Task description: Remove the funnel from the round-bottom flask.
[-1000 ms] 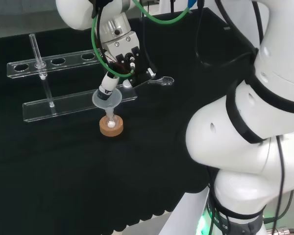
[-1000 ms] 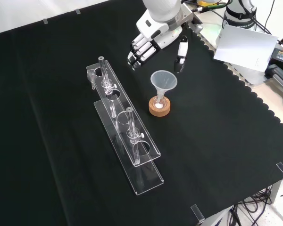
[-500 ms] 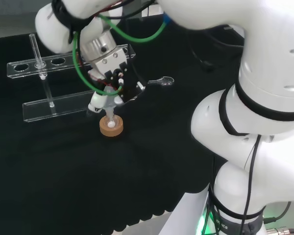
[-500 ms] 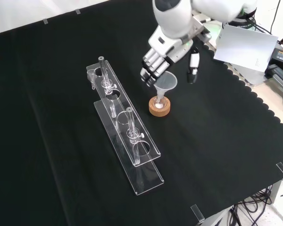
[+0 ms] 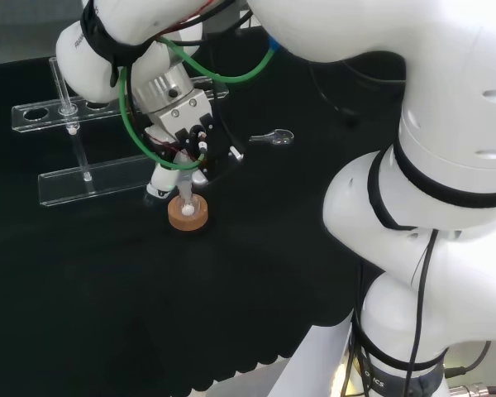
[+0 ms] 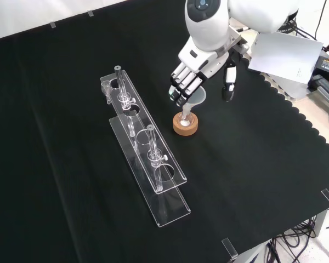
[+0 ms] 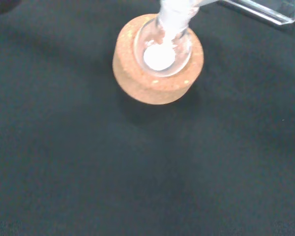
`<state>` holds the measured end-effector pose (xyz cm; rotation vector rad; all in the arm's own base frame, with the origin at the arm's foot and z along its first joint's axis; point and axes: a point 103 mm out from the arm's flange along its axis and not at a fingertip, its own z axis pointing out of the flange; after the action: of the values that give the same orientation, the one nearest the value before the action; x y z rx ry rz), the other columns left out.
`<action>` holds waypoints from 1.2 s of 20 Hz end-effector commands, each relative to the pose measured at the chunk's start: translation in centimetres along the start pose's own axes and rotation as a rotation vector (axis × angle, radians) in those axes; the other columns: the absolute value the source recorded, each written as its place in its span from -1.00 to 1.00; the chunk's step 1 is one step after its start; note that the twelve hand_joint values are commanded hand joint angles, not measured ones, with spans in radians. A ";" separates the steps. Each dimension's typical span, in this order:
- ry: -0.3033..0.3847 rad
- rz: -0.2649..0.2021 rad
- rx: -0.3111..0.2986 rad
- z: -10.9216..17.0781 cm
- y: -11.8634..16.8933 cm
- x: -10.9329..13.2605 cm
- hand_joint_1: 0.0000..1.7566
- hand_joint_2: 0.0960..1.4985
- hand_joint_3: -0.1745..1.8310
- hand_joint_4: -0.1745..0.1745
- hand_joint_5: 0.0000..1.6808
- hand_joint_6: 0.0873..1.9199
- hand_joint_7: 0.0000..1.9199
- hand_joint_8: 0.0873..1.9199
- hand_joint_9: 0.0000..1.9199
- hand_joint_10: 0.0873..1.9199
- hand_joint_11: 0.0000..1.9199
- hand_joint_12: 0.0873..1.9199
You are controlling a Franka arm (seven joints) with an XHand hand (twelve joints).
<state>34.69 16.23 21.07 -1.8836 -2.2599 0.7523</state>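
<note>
Funnel-wise, the small clear plastic funnel [image 6: 196, 97] is still sitting stem-down in the little round-bottom glass flask [image 6: 185, 117], which is resting in a tan cork ring stand [image 6: 185, 126] on the black cloth [image 6: 71, 181]. The black and white robot hand [image 6: 200, 68] is hanging right over it, so the funnel's cone is sitting just under the palm. In the front view the fingers [image 6: 180, 87] are pointing down beside the cone on the side toward the clear acrylic test tube rack [image 6: 153, 181], and the thumb [image 6: 228, 82] is hanging on the opposite side, well apart from them. So the hand is spread around the funnel with fingers mostly straight, and I can't say whether anything's actually touching the rim.

In the head view the hand [image 5: 182, 124] is covering most of the funnel, with the flask neck poking out below it into the cork ring [image 5: 187, 214].

The wrist view is looking straight down at the cork ring [image 7: 157, 61] with the flask bulb [image 7: 163, 46] nested in it, and a bit of white stuff is sitting in the bottom.
</note>
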 end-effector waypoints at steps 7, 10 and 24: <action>0.028 0.043 -0.016 -0.2 1.2 -2.0 -0.37 -0.08 -0.86 -0.03 -1.00 -1.00 -1.00 -1.00 -1.00 -0.46 -0.90 0.64; 0.038 0.039 -0.006 0.3 1.5 -2.1 -0.37 -0.08 -0.86 -0.03 -1.00 -1.00 -1.00 -1.00 -1.00 -0.41 -0.90 0.64; 0.033 0.033 -0.019 1.1 2.1 -2.0 -0.38 -0.07 -0.85 -0.05 -1.00 -1.00 -1.00 -1.00 -1.00 -0.25 -0.88 0.65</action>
<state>36.51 14.04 20.01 -1.9254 -2.2118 0.7152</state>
